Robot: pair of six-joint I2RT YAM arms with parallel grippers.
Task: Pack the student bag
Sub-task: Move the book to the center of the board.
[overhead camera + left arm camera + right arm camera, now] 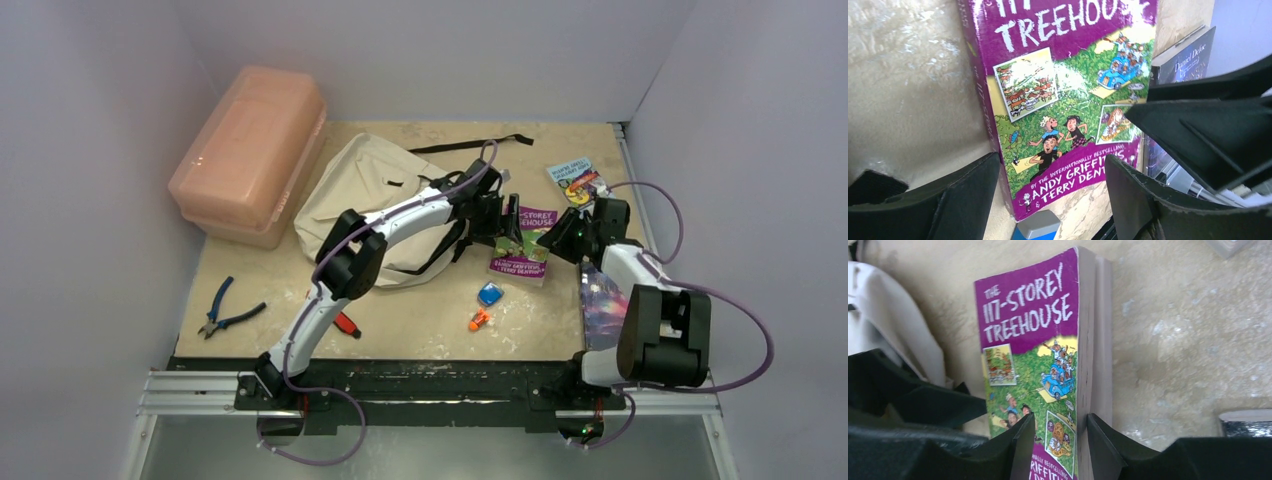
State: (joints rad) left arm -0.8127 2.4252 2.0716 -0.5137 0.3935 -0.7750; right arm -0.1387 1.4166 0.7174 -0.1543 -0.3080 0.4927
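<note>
The student bag [365, 195], cream fabric with black straps, lies flat at the back centre of the table; a fold of the bag [883, 325] shows in the right wrist view. A purple "Treehouse" book [522, 248] sits just right of it, its right edge tipped up. My right gripper [550, 242] [1055, 450] is closing on that book [1033, 340], one finger on the cover and one against the page edge. My left gripper [497, 226] [1050, 200] is open, its fingers spread wide on either side of the book's [1063, 85] lower end without touching it.
A rigid pink box [250, 150] stands at the back left. A second book [575, 180] lies at the back right and a dark book [602, 300] [1188, 60] under the right arm. A blue eraser [489, 294] [1038, 227], an orange piece [479, 320] and pliers [228, 310] lie in front.
</note>
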